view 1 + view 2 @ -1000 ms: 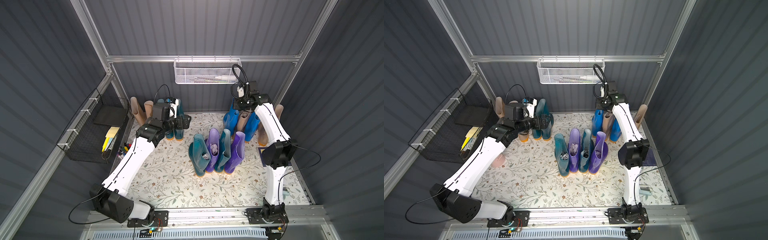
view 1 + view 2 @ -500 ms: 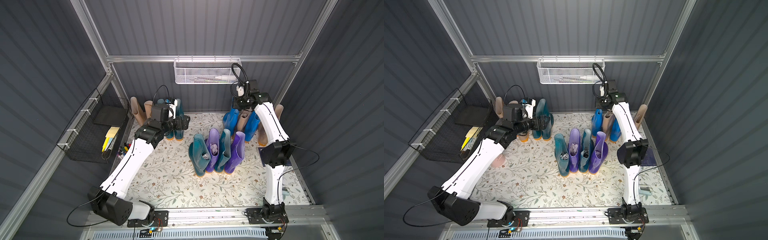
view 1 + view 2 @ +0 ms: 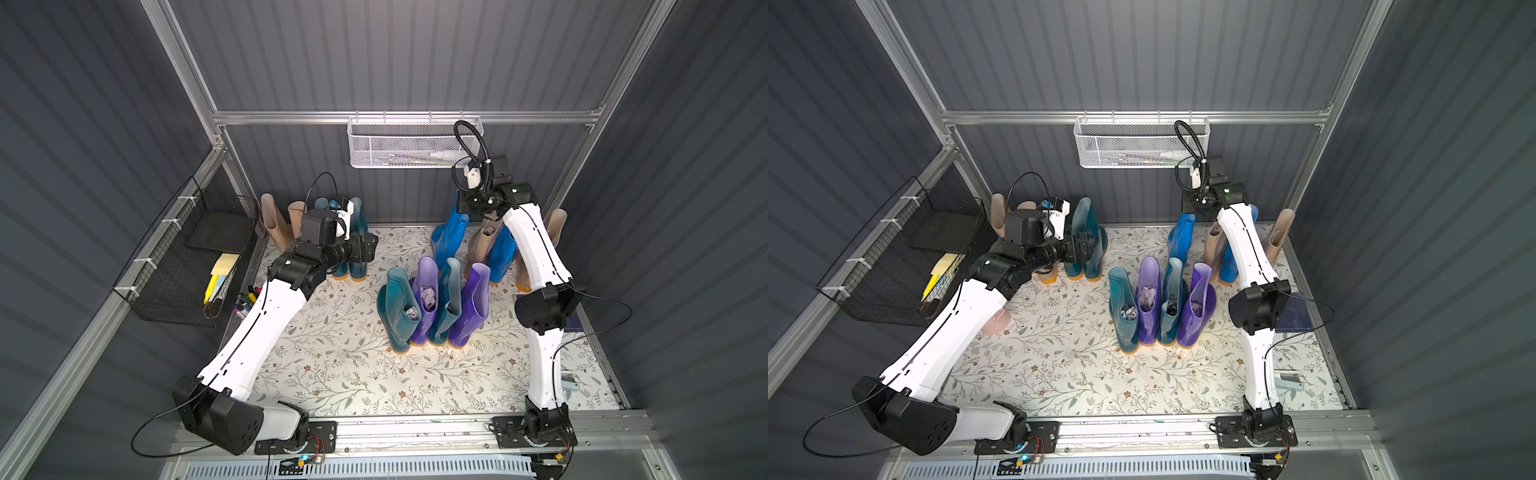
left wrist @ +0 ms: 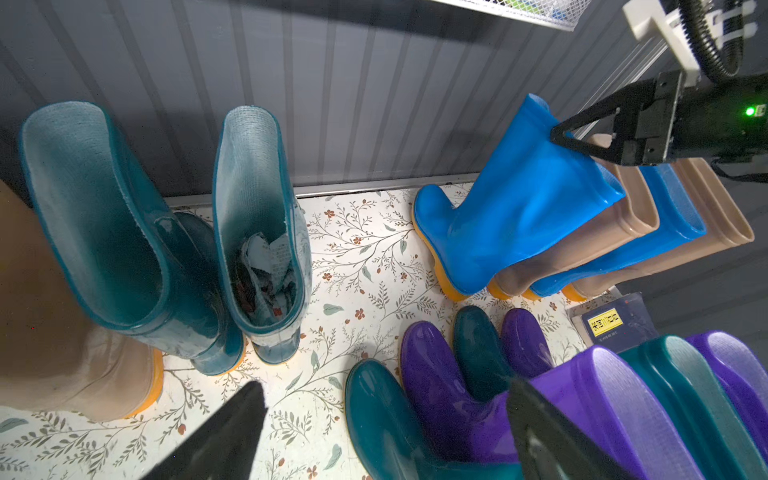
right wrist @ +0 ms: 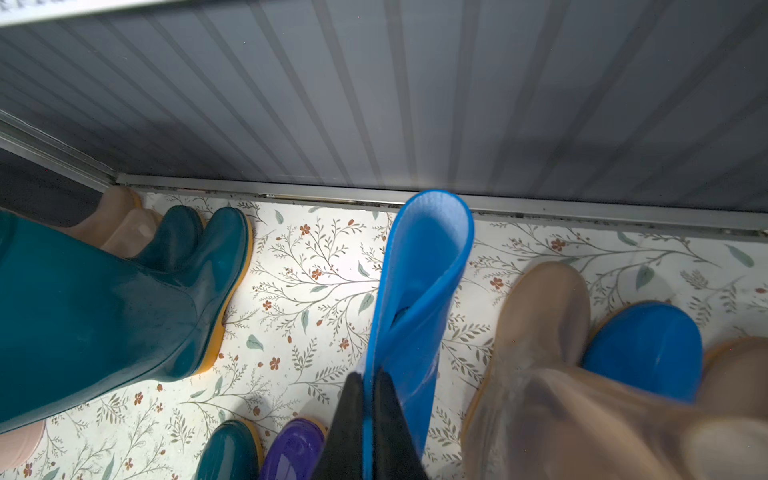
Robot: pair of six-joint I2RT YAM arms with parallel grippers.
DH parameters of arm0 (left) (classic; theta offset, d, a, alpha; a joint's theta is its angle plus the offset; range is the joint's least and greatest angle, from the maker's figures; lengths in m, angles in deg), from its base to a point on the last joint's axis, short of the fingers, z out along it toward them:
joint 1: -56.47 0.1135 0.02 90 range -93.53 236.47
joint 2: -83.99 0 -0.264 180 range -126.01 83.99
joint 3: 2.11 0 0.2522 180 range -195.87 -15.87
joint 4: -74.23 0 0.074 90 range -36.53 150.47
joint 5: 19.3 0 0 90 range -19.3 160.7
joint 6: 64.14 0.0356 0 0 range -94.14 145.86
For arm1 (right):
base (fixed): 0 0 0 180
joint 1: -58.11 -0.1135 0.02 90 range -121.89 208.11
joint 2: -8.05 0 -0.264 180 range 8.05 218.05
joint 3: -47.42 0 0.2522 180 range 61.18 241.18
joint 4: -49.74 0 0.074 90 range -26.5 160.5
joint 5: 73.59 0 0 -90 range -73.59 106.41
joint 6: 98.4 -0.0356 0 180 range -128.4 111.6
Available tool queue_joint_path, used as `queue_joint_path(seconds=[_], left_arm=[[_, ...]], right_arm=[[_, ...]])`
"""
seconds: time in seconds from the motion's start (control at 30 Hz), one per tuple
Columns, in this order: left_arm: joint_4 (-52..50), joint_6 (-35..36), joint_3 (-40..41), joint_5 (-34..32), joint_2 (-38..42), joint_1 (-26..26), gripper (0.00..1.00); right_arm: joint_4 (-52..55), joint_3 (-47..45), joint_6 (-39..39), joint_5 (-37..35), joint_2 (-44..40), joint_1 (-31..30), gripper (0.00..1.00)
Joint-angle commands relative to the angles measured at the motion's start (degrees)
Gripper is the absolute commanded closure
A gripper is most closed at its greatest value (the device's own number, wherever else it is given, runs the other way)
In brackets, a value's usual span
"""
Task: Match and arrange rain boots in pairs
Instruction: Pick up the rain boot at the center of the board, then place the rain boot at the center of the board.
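Pinching the top rim of a tilted bright blue boot (image 5: 419,291), the right gripper (image 5: 368,378) is clamped on it by the back wall (a beige boot (image 5: 540,324) stands just beside); the left gripper (image 4: 384,388) gapes wide, empty, near the teal pair (image 4: 124,232) at back left; a mixed row of teal and purple boots (image 3: 432,307) stands mid-floor.

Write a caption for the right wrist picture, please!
The right gripper pinches the rim of a glossy bright blue rubber boot near the ribbed grey wall.
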Motion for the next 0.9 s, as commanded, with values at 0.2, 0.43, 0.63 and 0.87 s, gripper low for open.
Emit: queue_joint_path(seconds=[0.2, 0.43, 0.63, 0.87], left_arm=[[-1.1, 1.7, 1.4, -1.3, 2.4, -0.2, 0.07], [-0.7, 1.5, 4.1, -1.9, 3.9, -0.2, 0.07], [-0.7, 1.6, 5.0, -2.5, 4.7, -0.2, 0.07], [-0.4, 1.3, 6.0, -2.4, 5.5, -0.2, 0.07]], right_arm=[[-9.2, 3.0, -0.4, 2.3, 0.5, -2.9, 1.00], [-11.9, 4.3, -1.3, 3.6, 1.4, -4.9, 1.00], [-15.0, 4.4, -1.5, 4.7, 1.8, -7.0, 1.00], [-17.8, 4.4, -1.5, 5.5, 2.9, -9.6, 1.00]])
